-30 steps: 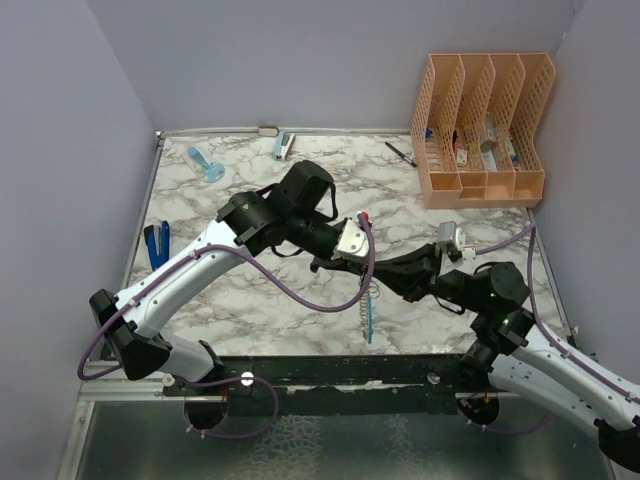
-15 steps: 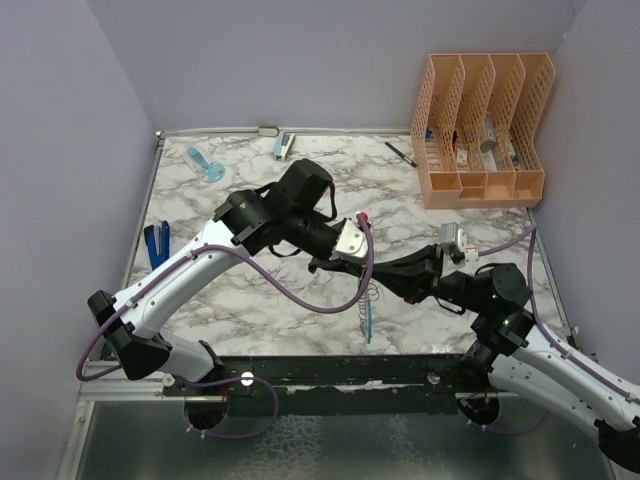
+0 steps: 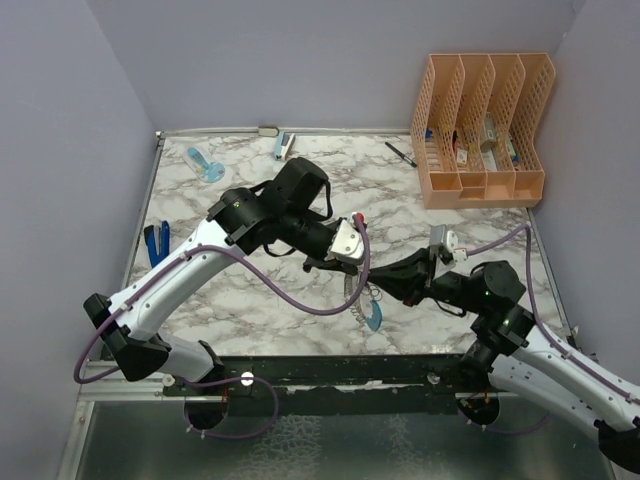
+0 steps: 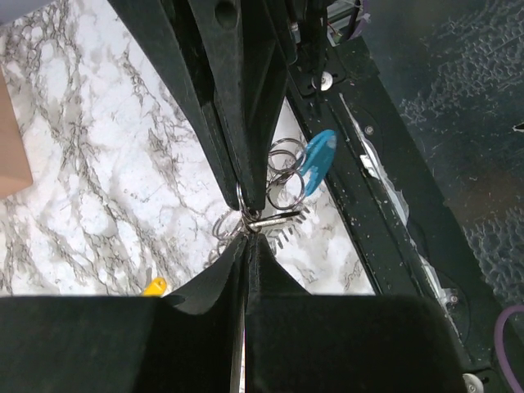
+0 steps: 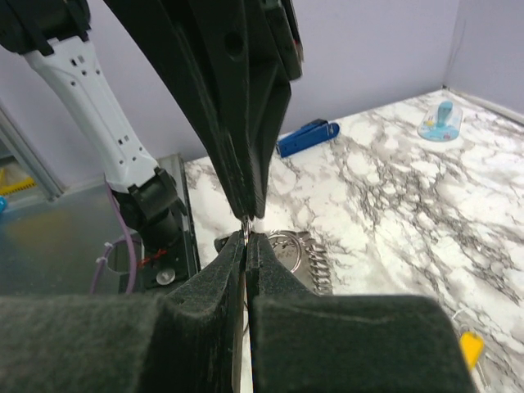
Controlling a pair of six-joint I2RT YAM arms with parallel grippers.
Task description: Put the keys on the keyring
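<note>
The keyring, a gray ribbed loop with a light-blue section, hangs between my two grippers well above the marble table. My left gripper is shut on a thin wire ring of it. My right gripper is shut on the same ring from the other side. In the left wrist view my left gripper meets the right fingertips, with the rings and blue section behind. The right wrist view shows my right gripper and the ribbed loop. A yellow key lies on the table, also in the right wrist view. The black key is hidden.
An orange file organizer stands at the back right with a black pen beside it. A blue stapler lies at the left edge, also in the right wrist view. A light-blue item lies back left. A black rail runs along the table's front edge.
Both grippers have barely moved, still pinched together. The keyring's blue section, which still hangs down toward the front edge, has turned to show more of its face.
</note>
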